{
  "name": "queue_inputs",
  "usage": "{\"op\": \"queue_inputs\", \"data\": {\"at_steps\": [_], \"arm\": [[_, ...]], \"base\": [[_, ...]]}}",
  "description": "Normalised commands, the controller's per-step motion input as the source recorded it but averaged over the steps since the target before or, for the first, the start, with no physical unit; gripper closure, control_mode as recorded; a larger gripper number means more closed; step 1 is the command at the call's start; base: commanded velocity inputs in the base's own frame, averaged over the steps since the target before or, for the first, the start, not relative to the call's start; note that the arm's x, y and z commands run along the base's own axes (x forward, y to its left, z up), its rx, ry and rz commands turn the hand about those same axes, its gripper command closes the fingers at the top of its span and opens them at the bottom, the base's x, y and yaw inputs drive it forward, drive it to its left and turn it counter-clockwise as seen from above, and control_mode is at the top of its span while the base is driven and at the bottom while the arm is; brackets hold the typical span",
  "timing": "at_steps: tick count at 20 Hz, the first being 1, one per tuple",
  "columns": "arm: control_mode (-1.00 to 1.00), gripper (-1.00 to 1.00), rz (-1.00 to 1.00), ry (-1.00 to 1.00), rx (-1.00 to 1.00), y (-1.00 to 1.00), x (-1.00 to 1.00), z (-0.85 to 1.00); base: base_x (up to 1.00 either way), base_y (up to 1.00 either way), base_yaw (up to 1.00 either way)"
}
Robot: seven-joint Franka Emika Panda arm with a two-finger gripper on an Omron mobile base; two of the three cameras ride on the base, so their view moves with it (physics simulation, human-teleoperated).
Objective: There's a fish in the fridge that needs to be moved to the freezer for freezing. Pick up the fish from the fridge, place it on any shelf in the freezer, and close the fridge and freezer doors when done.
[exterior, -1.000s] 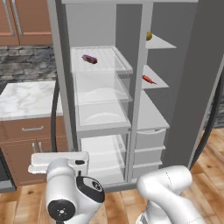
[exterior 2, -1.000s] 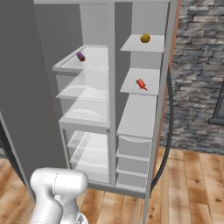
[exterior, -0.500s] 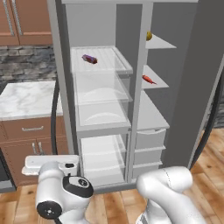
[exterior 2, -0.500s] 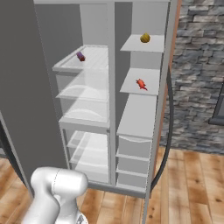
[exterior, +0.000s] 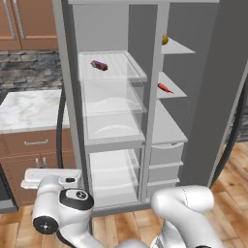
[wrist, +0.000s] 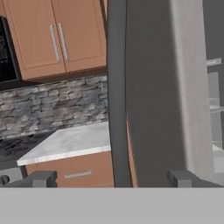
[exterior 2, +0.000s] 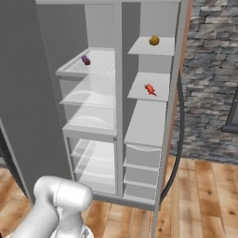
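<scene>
1. Fridge (exterior: pixel 114 140), top clear shelf (exterior: pixel 116 72): purple cylinder (exterior: pixel 99 65) lies on it.
2. Freezer (exterior 2: pixel 148 116), top grey shelf (exterior 2: pixel 160 48): yellow ball (exterior 2: pixel 154 40).
3. Second freezer shelf (exterior 2: pixel 139 90): fish (exterior 2: pixel 150 89) lies near its middle.
4. Third freezer shelf (exterior 2: pixel 146 123): bare.

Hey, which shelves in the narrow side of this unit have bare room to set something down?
The wide shelf above the drawers is bare. The shelf above it carries just the fish, with room on either side. The top shelf has the yellow ball, free toward its front.
</scene>
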Motion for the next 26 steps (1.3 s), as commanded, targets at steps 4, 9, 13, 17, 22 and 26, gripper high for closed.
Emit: {"op": "queue_inputs", "data": {"at_steps": [4, 9, 13, 17, 22, 26], "arm": [[-1.0, -1.0, -0.06, 0.0, 0.0, -0.01, 0.25, -0.01], [-1.0, -1.0, -0.06, 0.01, 0.0, -0.18, 0.46, -0.19], [-1.0, -1.0, -0.06, 0.09, 0.01, -0.29, 0.64, -0.24], [-1.0, -1.0, -0.04, 0.07, 0.02, -0.42, 0.64, -0.24], [-1.0, -1.0, -0.04, 0.02, 0.08, -0.8, 0.34, -0.16], [-1.0, -1.0, -0.06, 0.0, 0.13, -1.0, 0.21, -0.09]], "base": [[0.0, 0.0, 0.0], [0.0, 0.0, 0.0], [0.0, 0.0, 0.0], [0.0, 0.0, 0.0], [0.0, 0.0, 0.0], [0.0, 0.0, 0.0]]}}
